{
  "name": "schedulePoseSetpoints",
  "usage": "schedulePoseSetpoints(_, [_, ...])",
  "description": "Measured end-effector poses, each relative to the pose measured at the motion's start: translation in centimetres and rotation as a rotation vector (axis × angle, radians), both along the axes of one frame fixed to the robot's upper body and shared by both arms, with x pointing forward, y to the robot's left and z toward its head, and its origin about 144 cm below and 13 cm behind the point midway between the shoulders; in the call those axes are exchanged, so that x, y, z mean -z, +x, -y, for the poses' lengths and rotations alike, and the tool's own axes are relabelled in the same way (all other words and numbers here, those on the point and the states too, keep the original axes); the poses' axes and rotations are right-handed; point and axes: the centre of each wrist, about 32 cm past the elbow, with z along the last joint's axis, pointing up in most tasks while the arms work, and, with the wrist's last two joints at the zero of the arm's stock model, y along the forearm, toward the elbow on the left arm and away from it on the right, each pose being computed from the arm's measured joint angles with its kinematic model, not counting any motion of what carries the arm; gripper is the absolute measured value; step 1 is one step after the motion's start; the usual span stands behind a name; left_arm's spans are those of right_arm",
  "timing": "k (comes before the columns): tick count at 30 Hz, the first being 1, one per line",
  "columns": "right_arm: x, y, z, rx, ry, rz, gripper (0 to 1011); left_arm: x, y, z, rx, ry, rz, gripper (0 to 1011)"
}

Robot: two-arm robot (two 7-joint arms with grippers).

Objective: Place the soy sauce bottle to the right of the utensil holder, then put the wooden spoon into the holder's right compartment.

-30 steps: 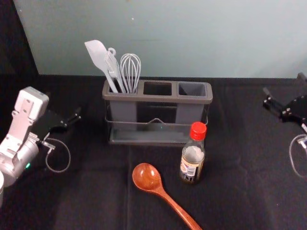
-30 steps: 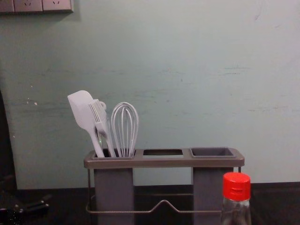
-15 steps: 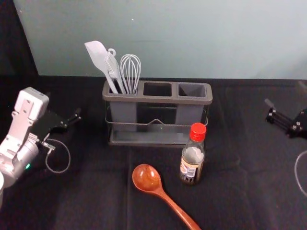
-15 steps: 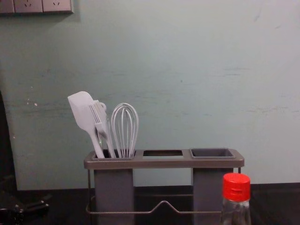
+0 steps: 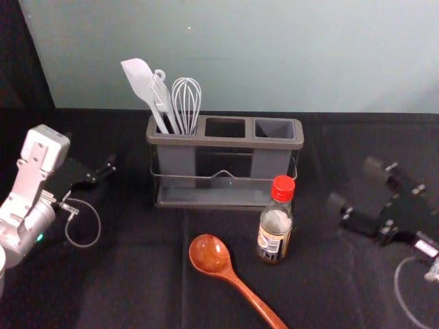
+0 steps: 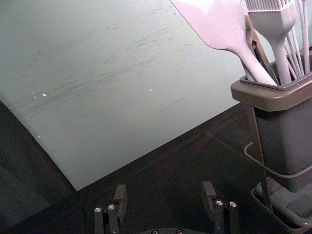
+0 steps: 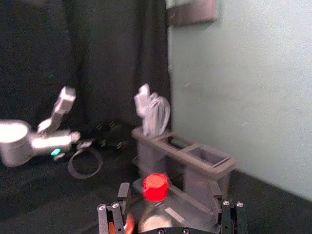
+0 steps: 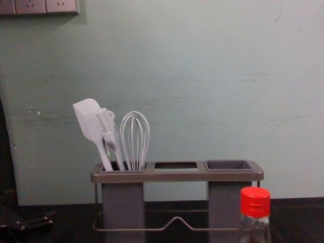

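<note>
The soy sauce bottle (image 5: 275, 229), red-capped, stands upright in front of the right end of the grey utensil holder (image 5: 226, 142). Left of the bottle lies the wooden spoon (image 5: 210, 253), its handle toward the front edge. My right gripper (image 5: 354, 185) is open, to the right of the bottle and apart from it; in the right wrist view the bottle (image 7: 155, 187) shows beyond the spread fingers of my right gripper (image 7: 169, 191). My left gripper (image 5: 103, 170) is parked at the left, open and holding nothing; its wrist view shows my left gripper (image 6: 165, 194) with fingers wide apart.
A white spatula (image 5: 142, 81), a brush and a whisk (image 5: 186, 103) stand in the holder's left compartment. Behind the table rises a pale wall. Dark cloth covers the table (image 5: 130, 274), with bare cloth between the bottle and my right gripper.
My right gripper has come inward from the right edge toward the bottle and turned to point left. The left arm, bottle, spoon and holder have not moved.
</note>
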Motion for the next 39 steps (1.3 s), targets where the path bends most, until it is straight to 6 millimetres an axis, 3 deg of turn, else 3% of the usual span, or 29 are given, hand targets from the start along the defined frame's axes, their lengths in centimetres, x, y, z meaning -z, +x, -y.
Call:
schedulePoseSetpoints(12, [2.0, 1.8, -2.4, -0.057, -0.065, -0.104, 1004, 0.0, 0.0, 0.0, 0.0, 0.0, 0.0, 1005])
schedulePoseSetpoints(30, [2.4, 5.9, -5.1, -0.05, -0.076, -0.104, 1004, 0.0, 0.0, 0.0, 0.0, 0.0, 0.0, 1005])
schedulePoseSetpoints(39, [2.5, 7.1, -5.9, -0.049, -0.081, -0.091, 1004, 0.0, 0.0, 0.0, 0.0, 0.0, 0.0, 1005])
